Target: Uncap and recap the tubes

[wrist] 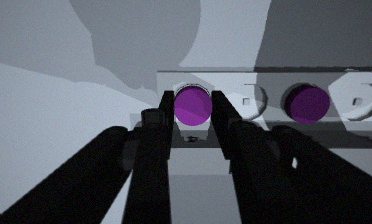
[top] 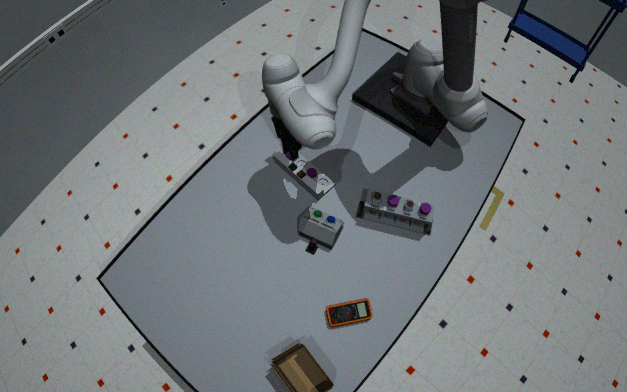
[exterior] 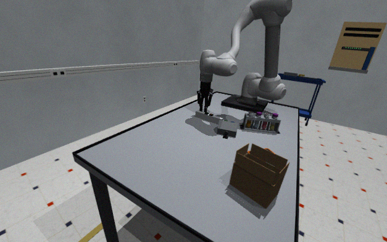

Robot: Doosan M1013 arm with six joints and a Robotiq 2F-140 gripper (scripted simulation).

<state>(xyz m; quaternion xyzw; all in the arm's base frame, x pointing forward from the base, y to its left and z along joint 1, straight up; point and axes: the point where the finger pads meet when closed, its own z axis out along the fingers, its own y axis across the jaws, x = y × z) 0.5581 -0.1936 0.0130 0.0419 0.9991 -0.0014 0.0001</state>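
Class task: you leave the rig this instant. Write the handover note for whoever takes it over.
Gripper: jaws shut on a purple cap, low over the end nest of the cap tray, which by the order is nest 4.
Second purple cap sits in nest 2; the other two nests are bare.
Tube rack: tube 4 and tube 2 are open, tubes 1 and 3 capped.
Done: both caps are off, one is nested.
Left: seat and release this cap, press the blue key, wait for green, recap, check the other caps, press the green key.
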